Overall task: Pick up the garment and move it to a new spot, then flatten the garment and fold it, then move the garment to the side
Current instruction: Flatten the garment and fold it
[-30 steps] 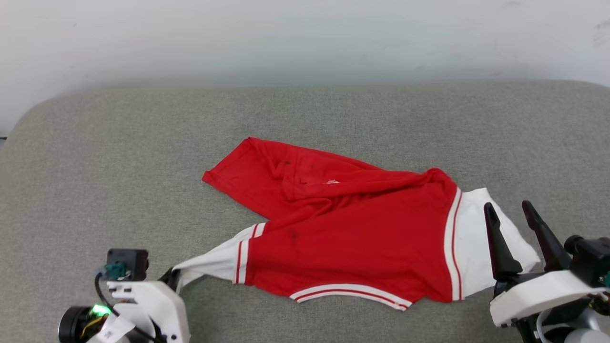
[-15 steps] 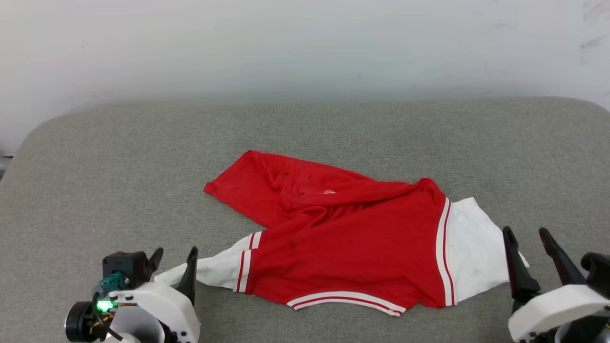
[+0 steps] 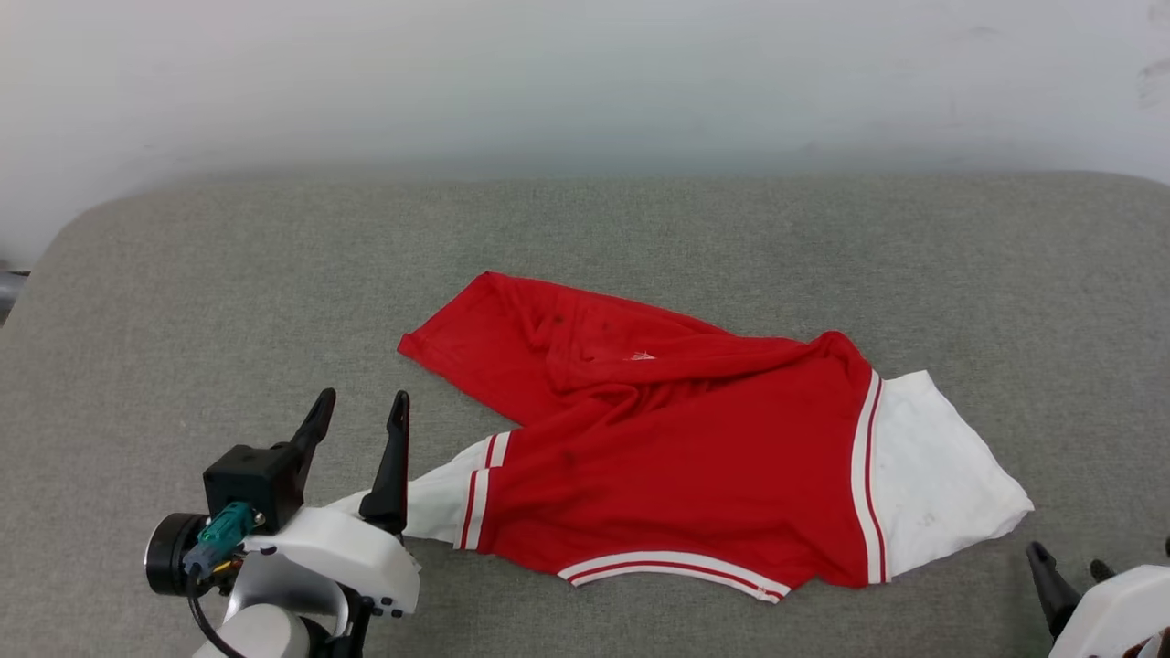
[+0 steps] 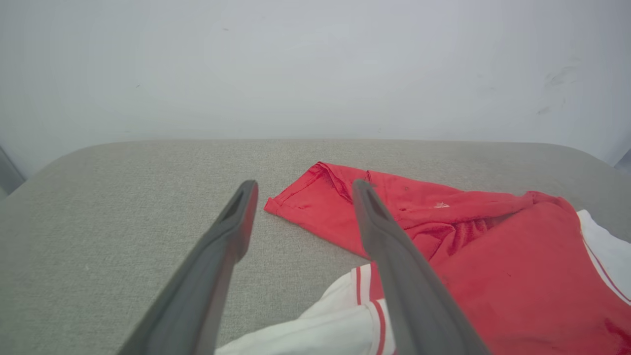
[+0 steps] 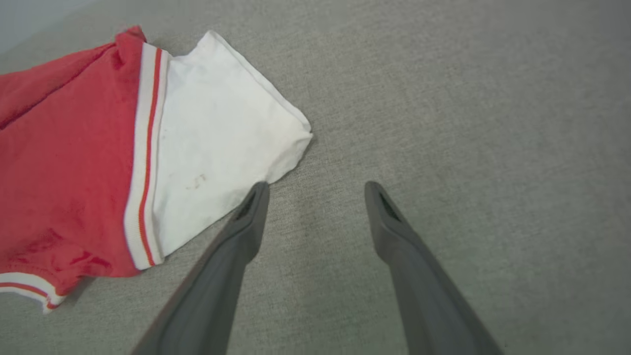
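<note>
The shirt [image 3: 667,457] lay lengthwise, left to right, one white sleeve [image 3: 439,498] just beside the empty, wide-open left gripper [image 3: 361,425], the equally open right gripper [image 5: 318,190] slightly farther off.

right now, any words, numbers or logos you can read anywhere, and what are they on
No text can be read.
Small white mark on the red part of the garment: too small to read.
Faint grey marks on its white sleeve: too faint to tell whether they are text.
</note>
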### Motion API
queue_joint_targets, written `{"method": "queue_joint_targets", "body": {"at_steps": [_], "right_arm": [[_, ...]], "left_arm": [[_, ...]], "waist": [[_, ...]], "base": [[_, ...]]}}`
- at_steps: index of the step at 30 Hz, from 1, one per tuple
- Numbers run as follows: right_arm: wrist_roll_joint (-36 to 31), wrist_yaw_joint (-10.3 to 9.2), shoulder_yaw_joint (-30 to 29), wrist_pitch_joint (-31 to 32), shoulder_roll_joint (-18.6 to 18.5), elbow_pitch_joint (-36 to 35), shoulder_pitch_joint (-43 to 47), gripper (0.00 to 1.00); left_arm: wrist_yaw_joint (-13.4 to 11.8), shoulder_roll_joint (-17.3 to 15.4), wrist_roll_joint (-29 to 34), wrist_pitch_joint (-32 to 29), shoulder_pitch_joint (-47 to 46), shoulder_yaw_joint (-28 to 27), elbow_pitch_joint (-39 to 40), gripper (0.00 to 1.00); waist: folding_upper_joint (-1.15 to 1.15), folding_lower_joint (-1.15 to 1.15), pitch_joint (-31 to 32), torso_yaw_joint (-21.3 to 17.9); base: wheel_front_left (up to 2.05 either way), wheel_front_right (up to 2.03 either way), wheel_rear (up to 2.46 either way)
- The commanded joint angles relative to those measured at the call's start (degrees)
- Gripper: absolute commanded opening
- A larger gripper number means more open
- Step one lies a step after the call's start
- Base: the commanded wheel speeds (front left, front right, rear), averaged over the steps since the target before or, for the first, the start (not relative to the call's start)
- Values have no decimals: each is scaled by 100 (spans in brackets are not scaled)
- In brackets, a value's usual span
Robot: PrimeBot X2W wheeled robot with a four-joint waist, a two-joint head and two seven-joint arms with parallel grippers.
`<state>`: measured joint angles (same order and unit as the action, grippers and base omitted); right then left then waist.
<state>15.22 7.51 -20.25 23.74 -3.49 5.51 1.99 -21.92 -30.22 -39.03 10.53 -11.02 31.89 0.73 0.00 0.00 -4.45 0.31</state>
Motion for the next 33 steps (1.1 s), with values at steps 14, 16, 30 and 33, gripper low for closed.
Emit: {"method": "queue_joint_targets", "body": {"at_steps": [14,16,30,33], "right_arm": [[249,-4,503,1593,-681,891,-1278,100],[269,-3,585,1771,-682,1087,-1315,100],[269,-4,515,2025,-482,899,-1043,0],[266,-4,535,2024,-405,711,-950,0]], "left_arm": [[218,211,81,179,-567,33,-117,100],[259,228,64,180,-608,41,-186,100],[635,-53,-792,-951,-280,119,-406,100],[715,-210,-1112,-1519,-105,187,-360,100]], "waist": [[0,0,-860,449],[0,0,-905,492],[0,0,-634,353],[0,0,-531,247]], "base": [[0,0,0],[0,0,0],[0,0,0],[0,0,0]]}}
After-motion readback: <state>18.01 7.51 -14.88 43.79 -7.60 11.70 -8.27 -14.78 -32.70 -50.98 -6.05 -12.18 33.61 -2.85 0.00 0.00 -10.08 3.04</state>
